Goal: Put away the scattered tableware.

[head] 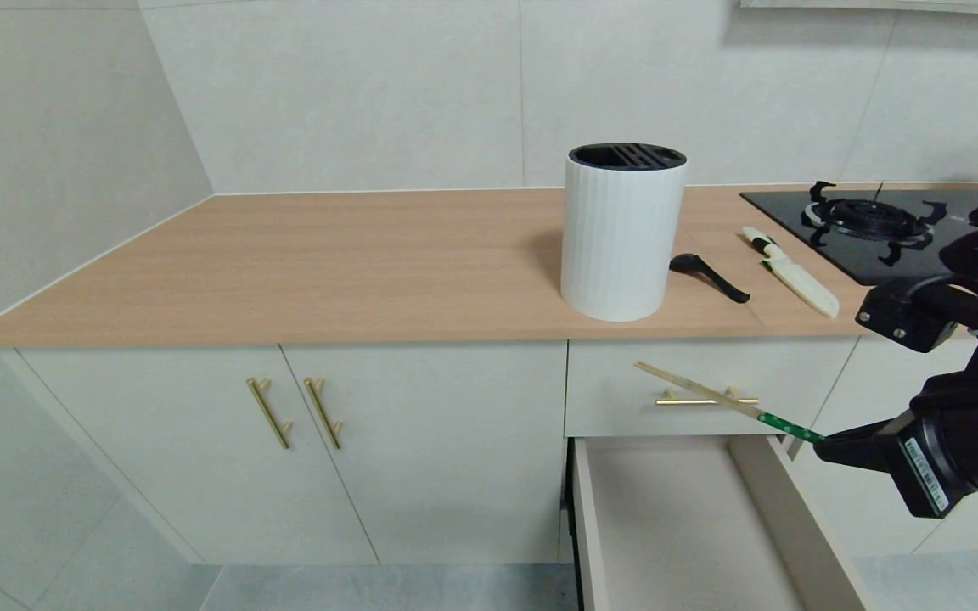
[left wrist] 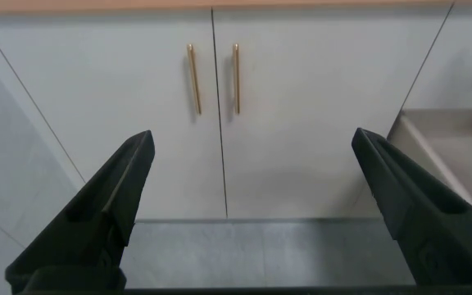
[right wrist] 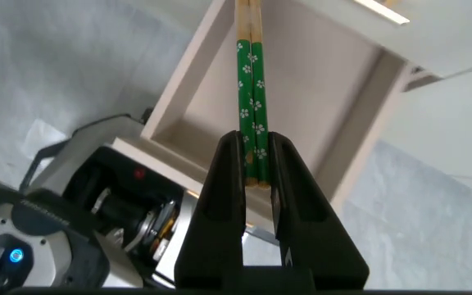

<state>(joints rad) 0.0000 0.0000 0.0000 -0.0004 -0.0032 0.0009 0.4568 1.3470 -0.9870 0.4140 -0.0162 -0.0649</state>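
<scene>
My right gripper (right wrist: pixel 253 168) is shut on a pair of wooden chopsticks (right wrist: pixel 248 98) with green flowered ends. In the head view the chopsticks (head: pixel 722 400) slant up and left from the right gripper (head: pixel 824 439), above the open drawer (head: pixel 795 526) under the counter. On the counter lie a black spoon (head: pixel 710 275) and a knife (head: pixel 790 271) with a cream blade, both right of the white ribbed holder (head: pixel 621 233). My left gripper (left wrist: pixel 252 176) is open, facing the cabinet doors (left wrist: pixel 215 123) low down.
A black gas hob (head: pixel 875 222) sits at the counter's right end. The shut drawer above the open one has a brass handle (head: pixel 705 400). Two cabinet doors with brass handles (head: pixel 294 412) stand to the left. The long wooden counter (head: pixel 328 263) is bare left of the holder.
</scene>
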